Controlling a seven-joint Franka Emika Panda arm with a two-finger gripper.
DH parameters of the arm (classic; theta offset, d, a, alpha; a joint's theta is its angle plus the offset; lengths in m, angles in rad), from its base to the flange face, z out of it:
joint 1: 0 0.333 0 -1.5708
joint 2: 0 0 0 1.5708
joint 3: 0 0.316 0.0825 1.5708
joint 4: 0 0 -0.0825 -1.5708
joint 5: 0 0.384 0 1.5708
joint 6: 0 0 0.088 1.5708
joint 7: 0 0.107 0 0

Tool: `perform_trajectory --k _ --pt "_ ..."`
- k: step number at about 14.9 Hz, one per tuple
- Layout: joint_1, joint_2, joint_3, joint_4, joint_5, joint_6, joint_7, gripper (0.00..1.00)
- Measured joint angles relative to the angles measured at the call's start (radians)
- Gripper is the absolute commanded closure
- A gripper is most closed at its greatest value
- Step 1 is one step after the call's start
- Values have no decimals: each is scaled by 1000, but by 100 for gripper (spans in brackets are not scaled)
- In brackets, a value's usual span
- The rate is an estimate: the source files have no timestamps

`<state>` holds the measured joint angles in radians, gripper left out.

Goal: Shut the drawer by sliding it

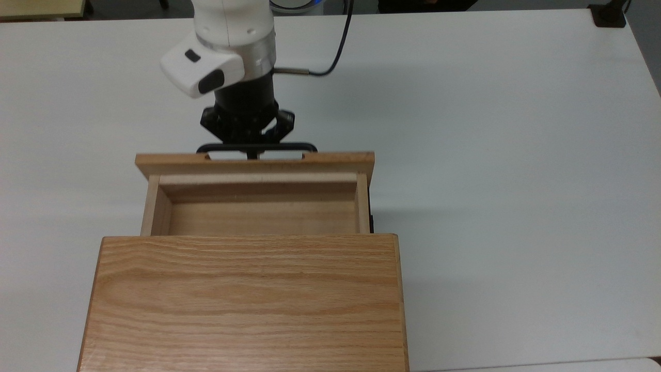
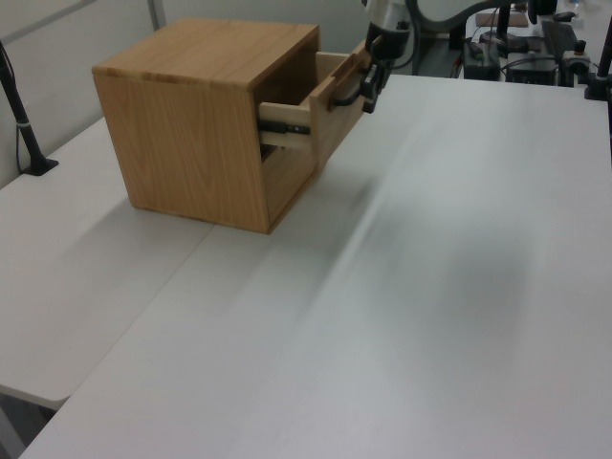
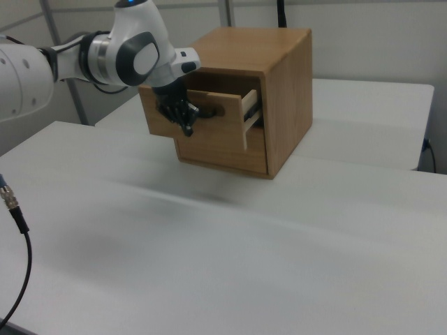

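The light-wood drawer [image 1: 320, 161] stands partly pulled out of the oak cabinet [image 1: 248, 299], with a narrow strip of its inside showing in the top view. Its black bar handle [image 1: 292, 146] faces the arm. My gripper [image 1: 254, 153] is shut, and its tips press against the middle of the handle and the front panel. In the left view the gripper [image 2: 370, 91] meets the drawer [image 2: 328, 120] from the left view's right. In the right view the gripper [image 3: 187, 125] lies against the drawer front [image 3: 216, 132] from the right view's left.
The cabinet [image 2: 191, 143] sits on a white table [image 1: 516, 155] with wide bare surface on both sides. A black cable [image 1: 338, 46] trails from the wrist. A black clamp [image 1: 609, 15] sits at the top view's far right corner.
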<state>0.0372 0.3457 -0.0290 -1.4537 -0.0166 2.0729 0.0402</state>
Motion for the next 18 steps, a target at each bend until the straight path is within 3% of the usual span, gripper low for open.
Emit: perform_trajectory --k 12,18 --pt "7 137 7 33 0 528 113 100" --pt "7 144 7 29 0 552 125 100"
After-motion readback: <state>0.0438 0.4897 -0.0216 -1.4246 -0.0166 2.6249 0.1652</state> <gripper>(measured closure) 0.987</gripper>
